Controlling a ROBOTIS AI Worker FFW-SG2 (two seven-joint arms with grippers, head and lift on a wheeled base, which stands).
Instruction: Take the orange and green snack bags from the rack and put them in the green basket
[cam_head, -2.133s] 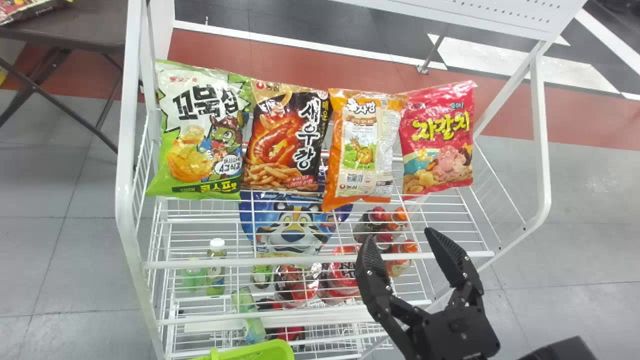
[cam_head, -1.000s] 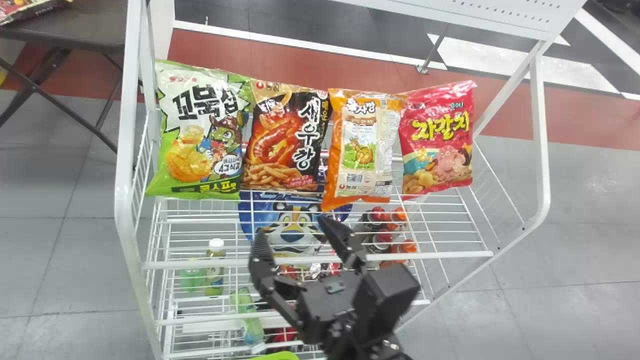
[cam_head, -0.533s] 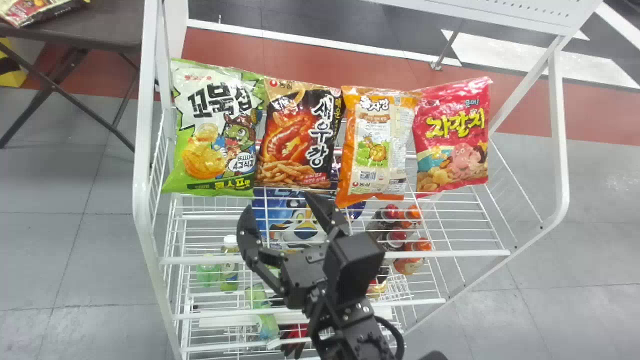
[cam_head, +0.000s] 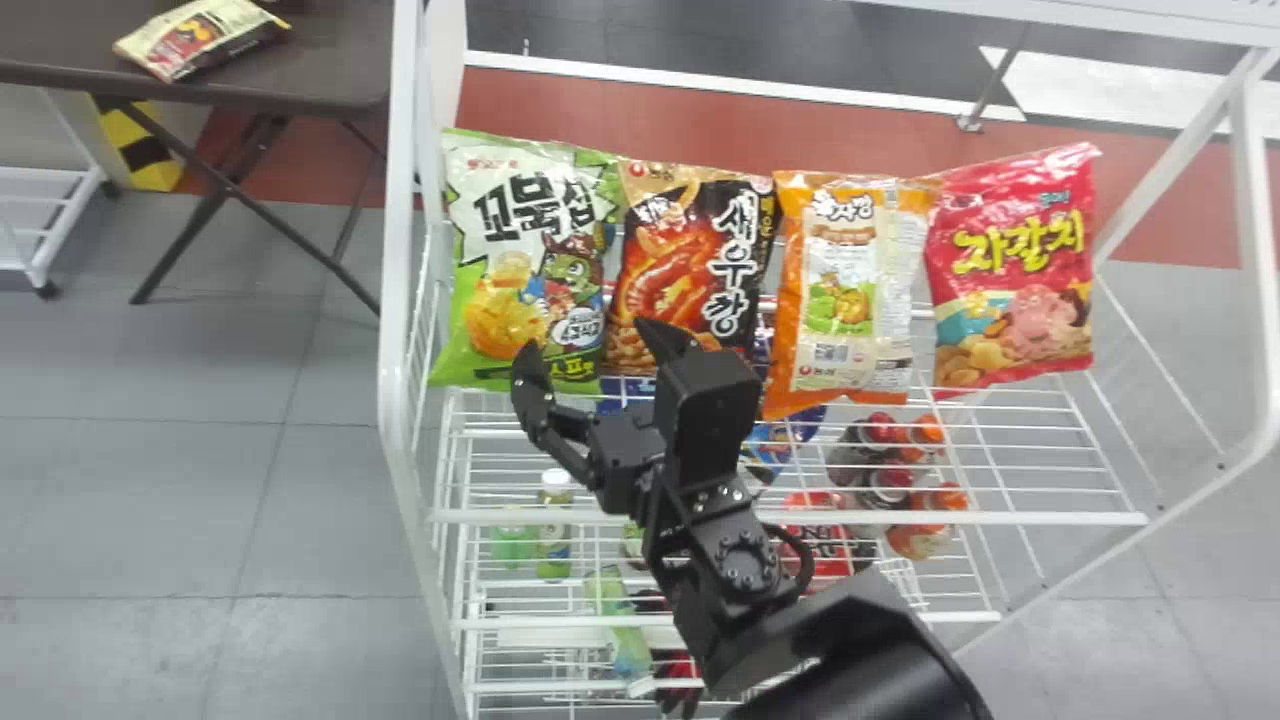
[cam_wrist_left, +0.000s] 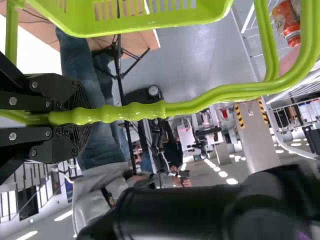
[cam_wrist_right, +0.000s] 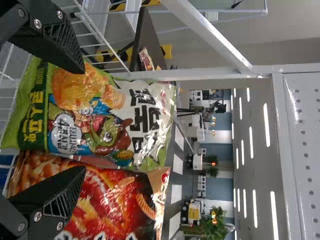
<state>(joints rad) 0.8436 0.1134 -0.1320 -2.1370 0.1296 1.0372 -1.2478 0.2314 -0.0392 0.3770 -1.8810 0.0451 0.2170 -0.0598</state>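
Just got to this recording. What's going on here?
The robot is at a snack rack, its left end effector gripping the green basket by the handle. Its right end effector is open and empty, with its fingers spread in front of the green bag and the black and red one beside it. The orange bag and the green one are both on the rack, not yet taken.

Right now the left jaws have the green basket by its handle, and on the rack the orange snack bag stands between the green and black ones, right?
Not quite: the head view shows the orange snack bag on the rack between the black bag and the red bag. The left jaws do have the green basket by its handle.
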